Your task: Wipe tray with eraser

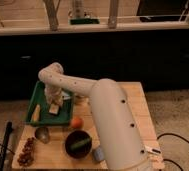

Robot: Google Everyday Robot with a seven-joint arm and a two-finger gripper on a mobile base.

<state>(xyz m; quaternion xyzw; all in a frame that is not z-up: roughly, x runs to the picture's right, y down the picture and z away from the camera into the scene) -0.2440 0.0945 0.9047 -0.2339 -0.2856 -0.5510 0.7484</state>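
Observation:
The dark green tray (41,98) lies at the back left of the wooden table. My gripper (54,104) reaches down into the tray near its middle. It is shut on the eraser (54,109), a small pale tan block. The eraser rests on the tray floor under the gripper. My white arm (108,115) stretches from the lower right across the table and hides the tray's back right corner.
A yellow elongated piece (35,114) lies in the tray's left part. An orange fruit (77,122) sits just right of the tray's front right corner. In front stand a dark bowl (78,144), a small metal cup (42,134), reddish-brown pieces (26,150) and a light blue-grey block (98,154).

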